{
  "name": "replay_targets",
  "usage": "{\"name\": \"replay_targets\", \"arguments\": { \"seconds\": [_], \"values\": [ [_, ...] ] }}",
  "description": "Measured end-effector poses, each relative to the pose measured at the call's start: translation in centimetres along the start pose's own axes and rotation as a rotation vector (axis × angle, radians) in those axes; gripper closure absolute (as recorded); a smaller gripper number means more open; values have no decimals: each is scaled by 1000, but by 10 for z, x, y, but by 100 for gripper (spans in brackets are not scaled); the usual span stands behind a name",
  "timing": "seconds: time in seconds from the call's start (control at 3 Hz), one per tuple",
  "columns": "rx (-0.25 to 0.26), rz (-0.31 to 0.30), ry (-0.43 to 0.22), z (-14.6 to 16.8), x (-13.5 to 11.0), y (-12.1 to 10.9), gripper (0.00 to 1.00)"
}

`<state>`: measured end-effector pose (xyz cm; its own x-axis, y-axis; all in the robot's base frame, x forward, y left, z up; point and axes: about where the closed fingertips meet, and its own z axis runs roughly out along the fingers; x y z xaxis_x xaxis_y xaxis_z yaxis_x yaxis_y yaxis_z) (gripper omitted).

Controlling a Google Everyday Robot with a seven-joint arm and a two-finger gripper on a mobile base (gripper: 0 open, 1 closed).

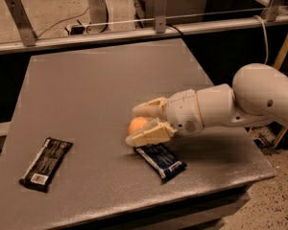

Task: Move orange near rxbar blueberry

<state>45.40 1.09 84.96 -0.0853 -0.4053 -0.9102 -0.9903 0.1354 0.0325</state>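
The orange (137, 125) is a small round fruit sitting between the two cream fingers of my gripper (138, 124), which reaches in from the right on a white arm. The gripper is opening around the orange, low over the grey table (86, 90). The rxbar blueberry (161, 160), a dark blue glossy bar, lies flat on the table just below and to the right of the orange, its near end partly under the lower finger (146, 135).
A black-wrapped bar (46, 163) with a white barcode patch lies near the table's front left. A metal rail (134, 32) with posts runs along the far edge. The table's right and front edges drop off close to the blue bar.
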Motion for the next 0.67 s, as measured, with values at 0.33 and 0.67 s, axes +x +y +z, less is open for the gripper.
{"name": "replay_targets", "arguments": {
  "seconds": [0.33,0.67],
  "values": [
    [-2,-2,1,1,-1,1,0],
    [-2,-2,1,1,-1,1,0]
  ]
}}
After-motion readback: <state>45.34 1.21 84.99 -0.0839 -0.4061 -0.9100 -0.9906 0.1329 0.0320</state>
